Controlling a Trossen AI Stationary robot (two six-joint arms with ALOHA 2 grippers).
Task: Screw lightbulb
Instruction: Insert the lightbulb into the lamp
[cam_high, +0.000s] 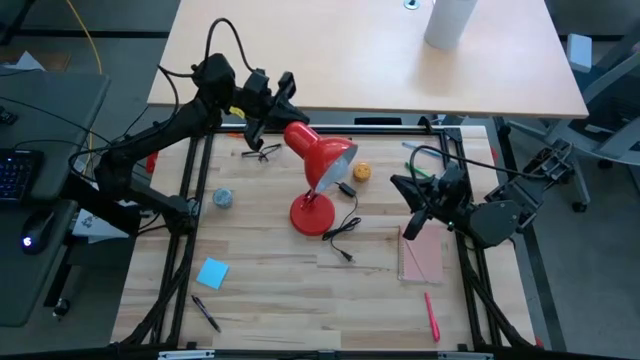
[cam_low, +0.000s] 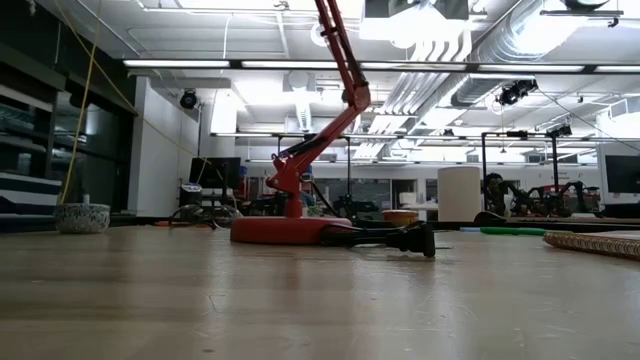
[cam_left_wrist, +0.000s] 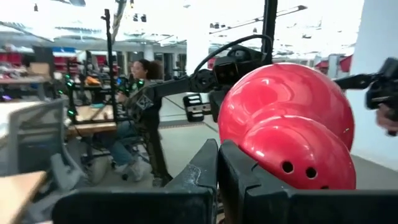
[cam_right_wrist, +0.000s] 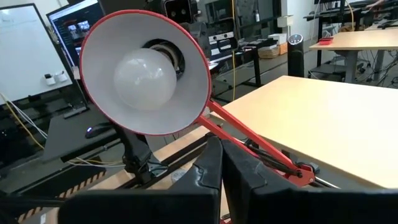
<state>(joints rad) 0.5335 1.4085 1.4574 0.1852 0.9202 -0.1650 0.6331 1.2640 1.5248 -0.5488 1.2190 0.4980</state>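
Note:
The red desk lamp stands on its round base mid-table, its shade raised on the jointed arm. The white lightbulb sits inside the shade, in the socket at its back. My left gripper is shut, held high and level behind the shade's rounded back; in the high view it is at the shade's far left. My right gripper is shut and empty, level, a short way off from the shade's open mouth; in the high view it is to the lamp's right. My left gripper's shut fingers stand close beside the vented cap at the shade's back, coming level from the table's left. I cannot tell whether they touch it.
A yellow-orange ball, the lamp's black cord and plug, a pink notebook, a red pen, a blue note, a grey-blue lump, glasses and a black pen lie on the table.

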